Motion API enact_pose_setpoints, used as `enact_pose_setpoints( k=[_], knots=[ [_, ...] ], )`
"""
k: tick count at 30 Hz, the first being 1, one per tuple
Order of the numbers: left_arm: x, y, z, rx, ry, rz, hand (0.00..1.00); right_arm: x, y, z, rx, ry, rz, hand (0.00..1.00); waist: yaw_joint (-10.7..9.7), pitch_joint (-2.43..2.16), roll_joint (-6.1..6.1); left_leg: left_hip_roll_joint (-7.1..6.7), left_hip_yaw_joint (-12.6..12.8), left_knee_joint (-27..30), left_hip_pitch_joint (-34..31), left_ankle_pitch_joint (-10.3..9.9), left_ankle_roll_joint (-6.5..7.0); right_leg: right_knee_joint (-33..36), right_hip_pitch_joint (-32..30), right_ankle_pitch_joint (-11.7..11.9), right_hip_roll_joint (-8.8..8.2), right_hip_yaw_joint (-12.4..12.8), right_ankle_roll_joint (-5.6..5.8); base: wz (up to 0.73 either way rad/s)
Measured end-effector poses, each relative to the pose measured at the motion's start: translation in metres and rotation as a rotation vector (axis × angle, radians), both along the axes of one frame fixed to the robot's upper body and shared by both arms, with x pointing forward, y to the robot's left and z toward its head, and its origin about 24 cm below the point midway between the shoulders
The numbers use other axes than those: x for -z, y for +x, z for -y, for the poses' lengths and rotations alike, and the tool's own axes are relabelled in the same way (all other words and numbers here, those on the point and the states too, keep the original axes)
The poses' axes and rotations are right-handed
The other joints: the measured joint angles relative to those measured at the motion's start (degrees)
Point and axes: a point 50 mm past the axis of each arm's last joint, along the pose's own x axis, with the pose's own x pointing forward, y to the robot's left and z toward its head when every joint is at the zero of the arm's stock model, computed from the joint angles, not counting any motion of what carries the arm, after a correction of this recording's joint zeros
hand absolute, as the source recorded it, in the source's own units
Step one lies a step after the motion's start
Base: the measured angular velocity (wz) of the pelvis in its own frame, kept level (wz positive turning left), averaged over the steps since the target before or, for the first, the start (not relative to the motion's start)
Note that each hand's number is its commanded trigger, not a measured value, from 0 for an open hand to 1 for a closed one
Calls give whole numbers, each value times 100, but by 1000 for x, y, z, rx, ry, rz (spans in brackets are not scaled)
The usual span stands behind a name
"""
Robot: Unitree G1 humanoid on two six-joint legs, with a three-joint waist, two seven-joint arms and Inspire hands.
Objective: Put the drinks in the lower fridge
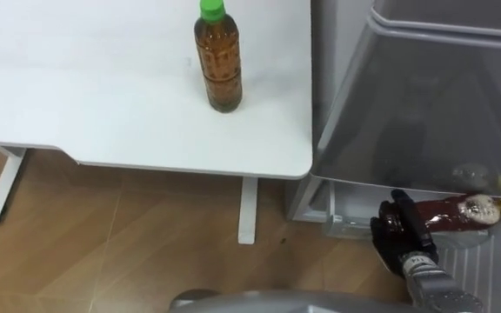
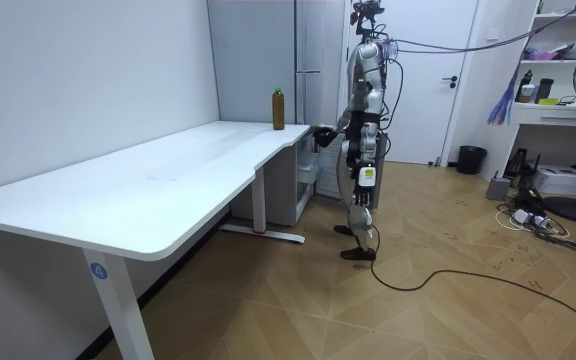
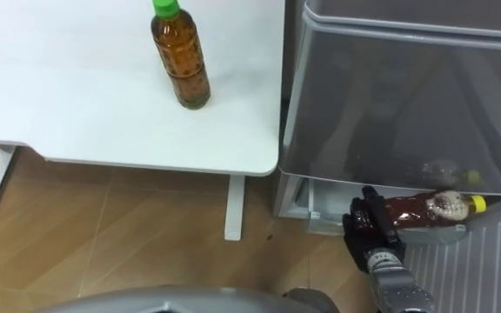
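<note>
Progress is about half, I judge. My right hand point(image 1: 403, 233), lower right, curls round the base of one bottle point(image 1: 455, 211), reddish and yellow-capped, lying sideways low in the open fridge point(image 1: 424, 113). The second bottle point(image 1: 218, 61), amber and green-capped, stands on the table point(image 1: 76, 87), top centre.

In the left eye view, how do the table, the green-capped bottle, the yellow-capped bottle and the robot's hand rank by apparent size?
1. white table
2. green-capped bottle
3. yellow-capped bottle and right hand: about alike, so not ranked.
The held bottle lies farther from the camera, so its true size is unsure.
</note>
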Motion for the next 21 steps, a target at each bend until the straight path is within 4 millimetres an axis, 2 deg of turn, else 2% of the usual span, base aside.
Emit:
enact_pose_setpoints(
  k=[10,15,18,20,21],
  knots=[
    [0,-2,1,0,-15,-11,0,0,1,0,33,20,10,100,86,22,28,-5,-19,71,-72,0,0,74,-57,-19,-11,15,-3,1],
    [0,-6,2,14,-18,-21,0,-1,1,2,36,21,11,100,86,18,52,-7,-50,75,-126,-2,-1,75,-81,-18,-13,5,-4,2],
    [0,-1,3,45,-28,-13,0,-2,6,2,46,28,27,100,102,11,82,-14,-71,214,-322,-5,1,154,-256,-12,-40,-5,-13,2],
    [1,8,4,90,-43,-5,0,-6,16,2,43,28,52,100,97,17,102,-26,-94,359,-581,-4,1,328,-527,-15,-95,-8,-32,0],
    [1,19,3,114,-46,12,0,-9,25,2,44,29,77,100,100,22,102,-28,-100,510,-844,-4,2,523,-813,-30,-156,1,-56,0]
  ],
)
